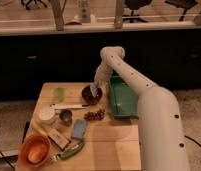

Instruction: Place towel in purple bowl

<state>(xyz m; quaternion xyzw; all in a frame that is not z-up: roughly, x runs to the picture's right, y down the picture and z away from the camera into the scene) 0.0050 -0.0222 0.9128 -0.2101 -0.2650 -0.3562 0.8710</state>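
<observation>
The purple bowl [90, 94] sits on the wooden table [109, 145] near its far edge, left of a green tray. My gripper [95, 90] hangs right over the bowl, its tip at the bowl's rim, at the end of the white arm that reaches in from the right. A small pale piece, which may be the towel [93, 91], shows at the gripper tip inside the bowl; I cannot tell whether it is held.
A green tray [123, 97] lies right of the bowl. Grapes [95, 115], a blue packet [79, 128], a metal cup [66, 116], a white cup [47, 115], an orange bowl [35, 150], a green vegetable [73, 149] and a utensil [68, 106] lie about.
</observation>
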